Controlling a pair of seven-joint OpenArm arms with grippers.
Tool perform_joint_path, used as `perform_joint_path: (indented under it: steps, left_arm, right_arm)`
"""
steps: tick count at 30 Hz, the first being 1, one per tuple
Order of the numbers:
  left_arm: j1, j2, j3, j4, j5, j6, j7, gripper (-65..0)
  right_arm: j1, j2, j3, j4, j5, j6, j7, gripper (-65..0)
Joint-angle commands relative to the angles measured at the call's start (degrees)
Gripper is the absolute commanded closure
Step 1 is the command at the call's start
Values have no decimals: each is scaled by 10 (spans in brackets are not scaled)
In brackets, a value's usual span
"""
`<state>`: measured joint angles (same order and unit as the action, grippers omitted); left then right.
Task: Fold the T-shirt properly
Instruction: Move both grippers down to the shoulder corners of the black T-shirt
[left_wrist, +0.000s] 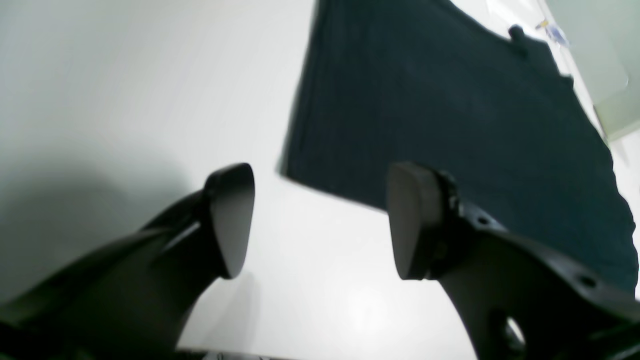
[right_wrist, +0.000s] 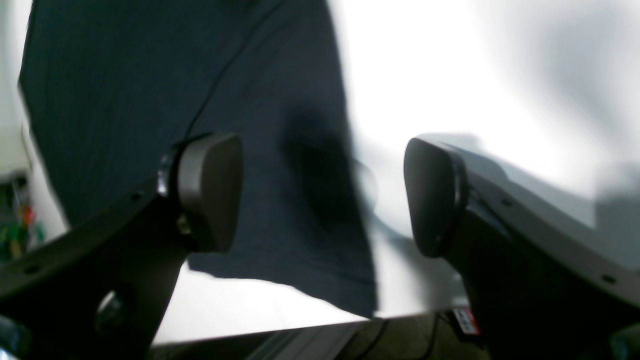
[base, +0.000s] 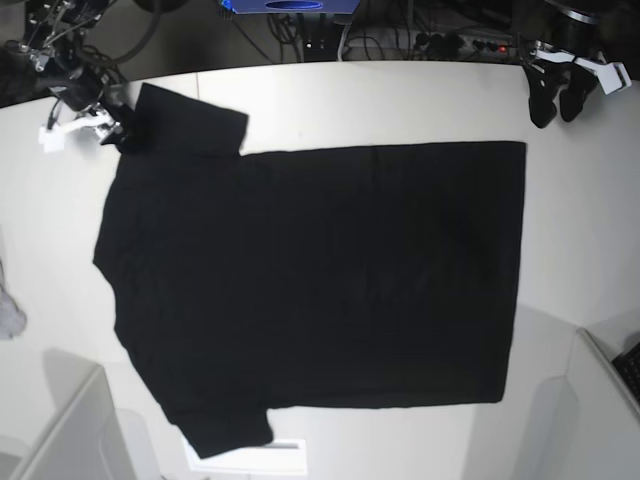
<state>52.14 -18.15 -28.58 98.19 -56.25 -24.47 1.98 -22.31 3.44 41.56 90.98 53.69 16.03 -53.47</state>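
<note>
Base view: T-shirt (base: 310, 280) lies flat, long axis left-right, sleeves left; left gripper part open, right gripper open wide, both holding nothing.

Base view: high overhead, looking straight down, far enough to take in the whole shirt (base: 310, 280) spread on the white table (base: 580, 230), both arms at the far edge.

Left wrist view: low, close, set behind the left gripper (left_wrist: 320, 220), looking out between its parted fingers (left_wrist: 232, 220) along the tabletop (left_wrist: 125, 90) to a shirt (left_wrist: 450, 115) corner.

Right wrist view: low, close, behind the right gripper (right_wrist: 322, 195), facing down over the shirt (right_wrist: 190, 80) edge and table (right_wrist: 425, 75) rim; blurred.

Shared by all three: shirt and tabletop.
</note>
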Motion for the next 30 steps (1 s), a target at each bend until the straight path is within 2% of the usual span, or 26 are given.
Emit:
perform_joint_path:
  steps: [1, 6, 8, 12, 16, 22, 24, 27, 28, 30]
  left_arm:
    - [-3, 3, -31, 8, -5, -8, 20, -403]
    - [-59, 36, -131, -3, -4, -49, 146, -403]
    - [-81, 45, -152, -10, 21, -61, 184, -403]
    - [-115, 75, -161, -12, 95, -76, 207, -403]
    - [-129, 96, -157, -13, 119, -78, 209, -403]
    - [-138, 98, -156, -14, 118, -78, 210, -403]
    - [-139, 98, -149, -20, 118, -78, 210, -403]
    - [-149, 97, -130, -23, 118, -78, 210, -403]
    - [-151, 98, -125, -26, 118, -78, 210, -403]
    - [-154, 98, -112, -32, 118, -72, 210, -403]
  right_arm:
    - [-11, 0, -6, -2, -17, -3, -21, -459]
    - [-23, -1, -17, -3, -18, -3, -4, -458]
    - [-24, -1, -19, -3, -18, -2, -6, -458]
    - [-31, 4, -62, -3, -18, -2, -2, -443]
    - [-32, 1, -76, -4, -18, -2, 7, -359]
    - [-33, 6, -76, -21, -18, -2, 36, -269]
    - [-31, 13, -76, -38, -18, -2, 37, -200]
    - [-24, 17, -77, -68, -17, -2, 37, -30]
    - [-21, 18, -77, -76, -17, -2, 36, 0]
    - [-17, 18, -75, -89, -17, -2, 33, 0]
